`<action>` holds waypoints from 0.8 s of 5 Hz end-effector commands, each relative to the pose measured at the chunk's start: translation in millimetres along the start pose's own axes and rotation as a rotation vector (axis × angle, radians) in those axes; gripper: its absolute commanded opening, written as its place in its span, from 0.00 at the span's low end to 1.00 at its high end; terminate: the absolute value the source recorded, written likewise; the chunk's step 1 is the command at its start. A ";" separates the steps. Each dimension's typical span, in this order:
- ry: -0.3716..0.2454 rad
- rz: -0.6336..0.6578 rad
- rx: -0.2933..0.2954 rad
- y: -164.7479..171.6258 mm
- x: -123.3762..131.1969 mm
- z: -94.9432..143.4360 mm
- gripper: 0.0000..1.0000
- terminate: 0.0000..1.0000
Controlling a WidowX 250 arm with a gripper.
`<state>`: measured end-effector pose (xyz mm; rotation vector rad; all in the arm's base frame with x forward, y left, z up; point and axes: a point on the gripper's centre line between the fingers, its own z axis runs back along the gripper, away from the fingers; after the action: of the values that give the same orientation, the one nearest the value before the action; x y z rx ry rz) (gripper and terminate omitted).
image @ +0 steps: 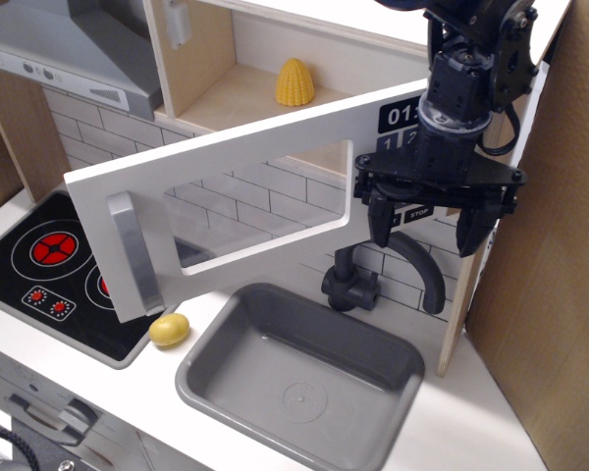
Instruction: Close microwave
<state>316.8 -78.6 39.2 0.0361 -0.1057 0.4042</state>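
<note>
1. One black claw (433, 218) hangs from the arm at the upper right, its two fingers spread apart and gripping nothing, just in front of the black keypad panel (404, 118).
2. The microwave (238, 93) sits up in the light-wood shelf above the bench (476, 422); its white door (226, 201) is swung wide open towards me, the hinge side close by the claw.
3. The door's clear window (260, 201) shows the tiled wall behind, and the grey bar handle (133, 253) stands at its far left edge, over the hob.
4. Inside the open compartment sits a yellow corn cob (294, 82).
5. Below, a grey sink (299, 378) with a dark tap (388, 270), a small yellow lemon-like piece (169, 330) beside the hob (49, 260), and a grey hood (64, 54) at the upper left.
</note>
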 end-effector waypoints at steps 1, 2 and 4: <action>0.000 0.000 0.000 0.0 0.0 0.0 1.00 0.00; 0.035 -0.005 -0.011 17.4 -11.4 5.5 1.00 0.00; 0.003 -0.045 -0.044 62.0 -37.1 18.8 1.00 0.00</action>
<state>249.3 -37.5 45.1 0.0025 -0.0700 0.3587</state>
